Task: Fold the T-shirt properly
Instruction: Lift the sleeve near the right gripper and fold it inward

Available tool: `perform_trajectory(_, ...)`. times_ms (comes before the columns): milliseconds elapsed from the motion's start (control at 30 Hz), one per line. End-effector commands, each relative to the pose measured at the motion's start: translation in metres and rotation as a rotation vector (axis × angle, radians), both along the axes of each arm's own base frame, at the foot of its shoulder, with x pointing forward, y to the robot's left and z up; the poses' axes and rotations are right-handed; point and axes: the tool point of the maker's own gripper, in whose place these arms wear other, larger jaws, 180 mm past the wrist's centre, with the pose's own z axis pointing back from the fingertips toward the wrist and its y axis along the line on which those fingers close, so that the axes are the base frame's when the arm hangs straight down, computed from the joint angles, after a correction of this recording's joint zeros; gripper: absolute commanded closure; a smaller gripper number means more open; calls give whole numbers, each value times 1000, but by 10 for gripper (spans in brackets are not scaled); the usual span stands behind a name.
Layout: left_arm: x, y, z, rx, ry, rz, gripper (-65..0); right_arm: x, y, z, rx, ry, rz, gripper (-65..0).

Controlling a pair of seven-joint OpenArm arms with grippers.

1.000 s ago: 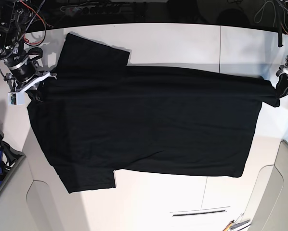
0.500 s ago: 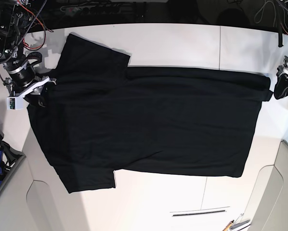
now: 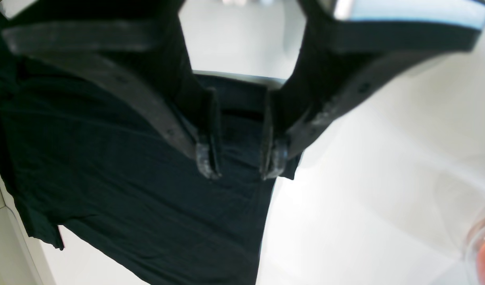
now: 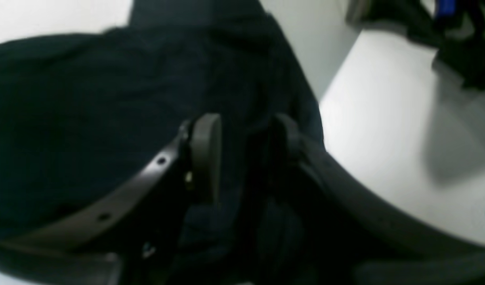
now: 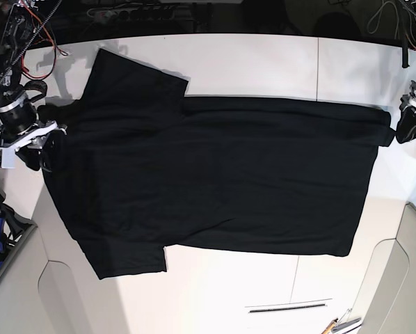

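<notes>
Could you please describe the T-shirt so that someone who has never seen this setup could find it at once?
Look at the white table that fills the base view, between the two arms. Spread flat across most of it lies the T-shirt, sleeves toward the right gripper and hem toward the left gripper. It is the only large, plain black cloth there.

Right wrist view blurred; T-shirt (image 4: 88, 91) cut off by edges, print side hidden.
</notes>
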Motion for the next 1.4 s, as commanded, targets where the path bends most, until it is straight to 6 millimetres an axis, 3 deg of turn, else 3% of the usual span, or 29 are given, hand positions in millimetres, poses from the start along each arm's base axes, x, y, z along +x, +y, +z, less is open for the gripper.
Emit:
perform_trajectory(0, 7, 5, 18, 19, -59, -6, -199, 6, -1, 21, -5, -56, 10, -215)
perform_trajectory(100, 7, 5, 18, 19, -59, -6, -199, 3, 7, 29, 12, -41, 36, -215)
perform_trajectory(233, 7, 5, 18, 19, -57, -6, -199, -9, 15, 23, 19, 3, 53, -215)
perform_trajectory(467, 7, 5, 18, 18, -59, -6, -200, -55, 39, -6, 112, 99, 85, -215)
perform_trajectory(700, 7, 5, 18, 18, -58, -6, -201, -101, 50, -35, 180, 215, 61, -215)
perform_trajectory(833, 6, 4, 17, 18, -51, -9, -242, -122, 53, -47, 195, 269, 48, -215)
perform_trajectory(1033, 6, 4, 17, 18, -51, -9, -242, -129, 53, -53, 171, 275, 15, -215)
perform_trajectory(1367, 6, 4, 17, 18, -50, -9, -242, -122, 39, -71, 130, 287, -94, -215)
